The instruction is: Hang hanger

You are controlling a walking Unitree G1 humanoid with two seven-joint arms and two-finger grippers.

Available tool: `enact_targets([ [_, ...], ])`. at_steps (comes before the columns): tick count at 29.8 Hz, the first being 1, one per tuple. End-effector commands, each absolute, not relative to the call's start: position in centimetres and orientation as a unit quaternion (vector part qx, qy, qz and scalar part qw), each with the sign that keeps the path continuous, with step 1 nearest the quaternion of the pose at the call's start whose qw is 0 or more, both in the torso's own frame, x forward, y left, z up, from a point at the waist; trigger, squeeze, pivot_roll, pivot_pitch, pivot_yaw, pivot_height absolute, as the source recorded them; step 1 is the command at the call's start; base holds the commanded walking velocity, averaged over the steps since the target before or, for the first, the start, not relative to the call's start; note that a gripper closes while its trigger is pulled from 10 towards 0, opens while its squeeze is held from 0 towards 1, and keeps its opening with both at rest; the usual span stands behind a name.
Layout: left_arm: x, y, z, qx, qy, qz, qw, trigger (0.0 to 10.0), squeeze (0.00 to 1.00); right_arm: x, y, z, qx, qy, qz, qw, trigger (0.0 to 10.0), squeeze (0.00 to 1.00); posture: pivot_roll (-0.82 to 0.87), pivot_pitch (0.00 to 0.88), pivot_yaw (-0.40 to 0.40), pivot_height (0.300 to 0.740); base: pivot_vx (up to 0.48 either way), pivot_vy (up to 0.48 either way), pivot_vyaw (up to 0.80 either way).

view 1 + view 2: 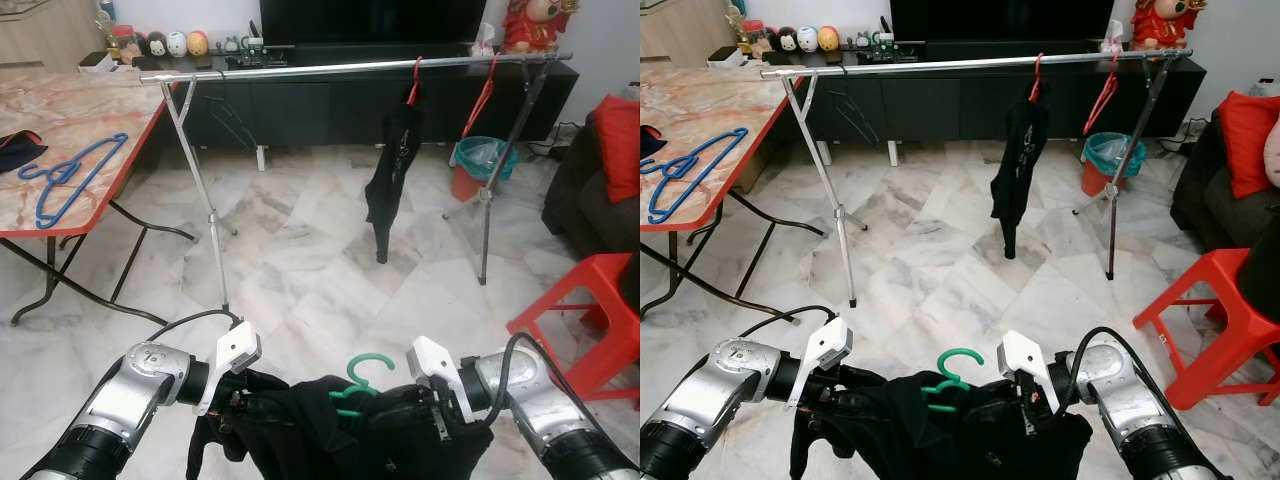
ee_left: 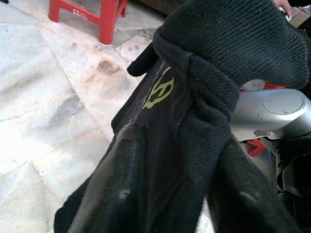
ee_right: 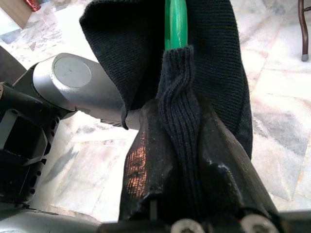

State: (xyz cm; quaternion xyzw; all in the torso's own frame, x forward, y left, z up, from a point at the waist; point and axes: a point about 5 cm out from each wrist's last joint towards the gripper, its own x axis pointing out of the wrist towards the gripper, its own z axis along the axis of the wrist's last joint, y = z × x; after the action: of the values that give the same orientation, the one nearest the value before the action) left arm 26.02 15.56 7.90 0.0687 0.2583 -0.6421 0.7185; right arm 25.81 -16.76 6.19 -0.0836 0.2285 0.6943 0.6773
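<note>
Green plastic hanger [image 1: 357, 385], hook up and curved over to the right, low in front of the robot, mostly wrapped in a black knitted garment [image 1: 330, 430] with a yellow-green print. Garment bunched and hanging in folds below. Ahead across the marble floor, a long silver rail [image 1: 350, 66] on thin tripod legs, horizontal.

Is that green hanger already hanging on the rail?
No. The green hanger sits inside the black garment held between the left gripper and right gripper, well short of the rail.
</note>
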Motion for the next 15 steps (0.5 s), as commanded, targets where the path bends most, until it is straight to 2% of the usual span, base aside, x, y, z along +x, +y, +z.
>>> enact_targets([
  [1,25.77,14.75,8.29,0.061,0.245,-0.66,0.707,0.0,0.0,26.42,-15.92,7.05,-0.09,0.201,0.704,0.675,10.0,0.0,0.04,0.002,-0.001,0.74,0.0,0.0,0.0],
  [15,25.72,14.69,8.38,0.059,0.244,-0.663,0.705,0.0,0.0,26.54,-15.91,7.03,-0.09,0.202,0.704,0.675,10.0,0.0,0.04,0.004,-0.001,0.74,0.0,0.0,0.0],
])
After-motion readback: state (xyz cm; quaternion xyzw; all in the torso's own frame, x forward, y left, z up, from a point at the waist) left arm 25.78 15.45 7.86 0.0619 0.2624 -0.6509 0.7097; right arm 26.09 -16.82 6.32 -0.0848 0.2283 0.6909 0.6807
